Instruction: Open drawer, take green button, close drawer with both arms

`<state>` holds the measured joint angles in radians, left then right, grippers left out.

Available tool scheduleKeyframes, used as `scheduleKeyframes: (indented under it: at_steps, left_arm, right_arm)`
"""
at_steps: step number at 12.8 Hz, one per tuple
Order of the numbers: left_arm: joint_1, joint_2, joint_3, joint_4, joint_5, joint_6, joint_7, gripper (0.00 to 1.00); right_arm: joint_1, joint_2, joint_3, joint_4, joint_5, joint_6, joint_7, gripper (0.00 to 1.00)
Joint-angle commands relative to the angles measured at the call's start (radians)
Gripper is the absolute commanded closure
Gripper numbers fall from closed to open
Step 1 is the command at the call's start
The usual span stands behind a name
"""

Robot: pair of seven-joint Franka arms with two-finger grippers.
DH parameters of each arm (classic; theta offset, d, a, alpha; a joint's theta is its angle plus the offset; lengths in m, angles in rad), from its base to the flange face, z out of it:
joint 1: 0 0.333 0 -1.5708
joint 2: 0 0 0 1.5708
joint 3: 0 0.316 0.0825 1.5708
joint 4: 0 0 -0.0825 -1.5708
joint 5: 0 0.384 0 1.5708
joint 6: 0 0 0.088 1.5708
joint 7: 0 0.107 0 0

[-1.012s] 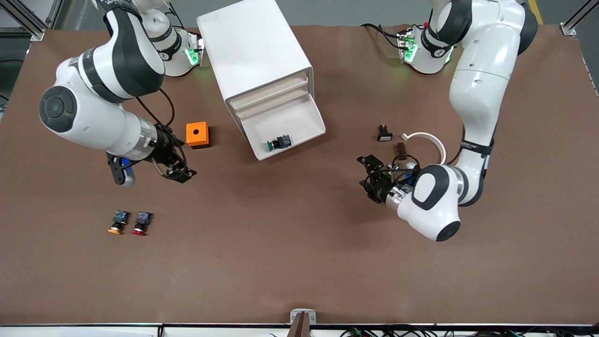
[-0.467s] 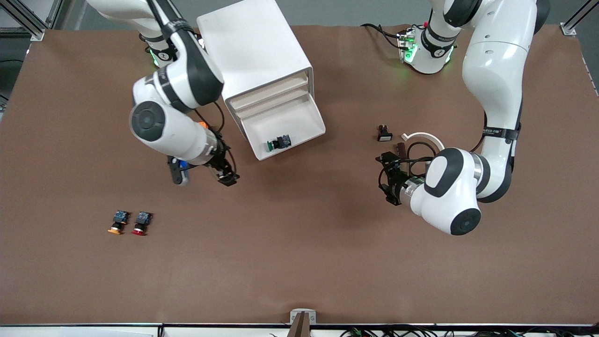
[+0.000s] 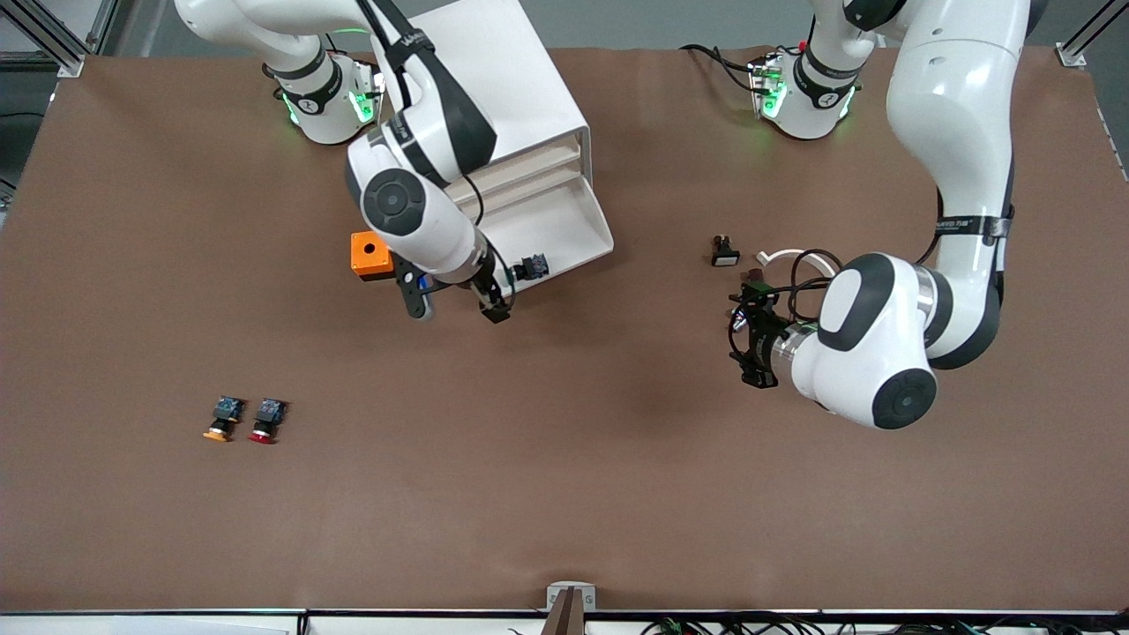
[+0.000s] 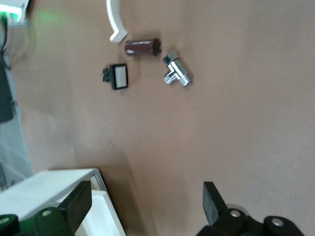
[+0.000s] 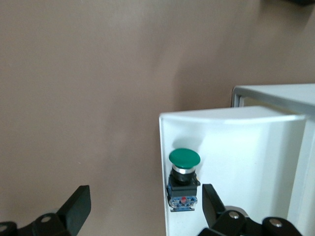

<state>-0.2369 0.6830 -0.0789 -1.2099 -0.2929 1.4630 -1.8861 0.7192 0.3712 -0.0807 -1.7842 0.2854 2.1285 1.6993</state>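
Note:
The white cabinet has its lowest drawer pulled open. The green-capped button lies in the drawer near its low front. In the right wrist view the button lies just inside the drawer's front wall. My right gripper is open above the drawer's front edge, one finger over the drawer and the other over the table. My left gripper is open and empty over the bare table toward the left arm's end.
An orange box sits beside the cabinet. An orange-capped button and a red-capped one lie nearer the front camera. By the left gripper lie a small white-faced switch, a dark cylinder, a chrome fitting and a white curved piece.
My right arm has swung from the right arm's end of the table over to the open drawer's front. My left gripper has drawn back a little toward the left arm's end.

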Motion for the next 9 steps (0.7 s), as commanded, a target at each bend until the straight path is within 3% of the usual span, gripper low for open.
scheduleKeyframes:
  at_steps: [1,9]
  left_arm:
    - [-0.005,-0.034,0.004,-0.020,0.056,0.006,0.108,0.01]
    - [-0.012,-0.034,0.002,-0.020,0.061,0.117,0.329,0.01]
  right_arm:
    - [0.054,-0.021,-0.013,-0.093,0.015,0.086,0.026,0.00]
    - [0.121,-0.018,-0.013,-0.202,0.015,0.235,0.036,0.05]
